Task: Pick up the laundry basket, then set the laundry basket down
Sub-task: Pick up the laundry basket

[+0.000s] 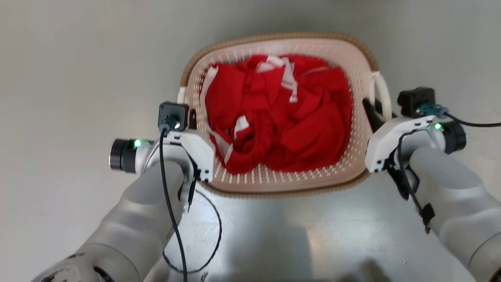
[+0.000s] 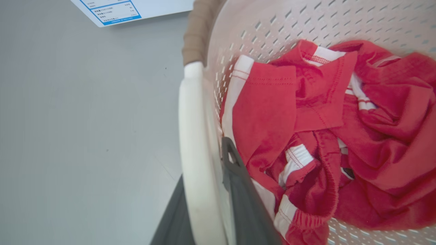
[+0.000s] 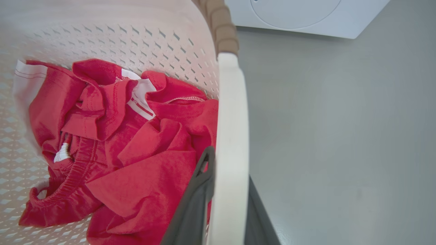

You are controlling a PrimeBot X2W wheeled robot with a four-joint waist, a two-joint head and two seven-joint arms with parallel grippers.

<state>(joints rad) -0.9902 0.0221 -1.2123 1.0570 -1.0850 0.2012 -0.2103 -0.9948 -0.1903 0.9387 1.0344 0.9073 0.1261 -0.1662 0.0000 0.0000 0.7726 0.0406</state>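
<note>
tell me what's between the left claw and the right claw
The laundry basket with red clothes inside, seen in the head view; left claw and right claw each clamp one of its white handles.

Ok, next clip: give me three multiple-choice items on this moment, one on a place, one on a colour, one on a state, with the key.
1. Where do the clothes lie?
A on a table; B in the basket; C on a chair.
2. What colour is the rim?
A brown; B blue; C black.
3. Left gripper: how do its fingers stand?
A wide open above the basket; B shut on a handle; C shut on the clothes.

Key: 1 B, the red heap sits inside the perforated walls. 2 A, the woven-look band is brown. 3 B, the dark fingers sit either side of the white handle.
</note>
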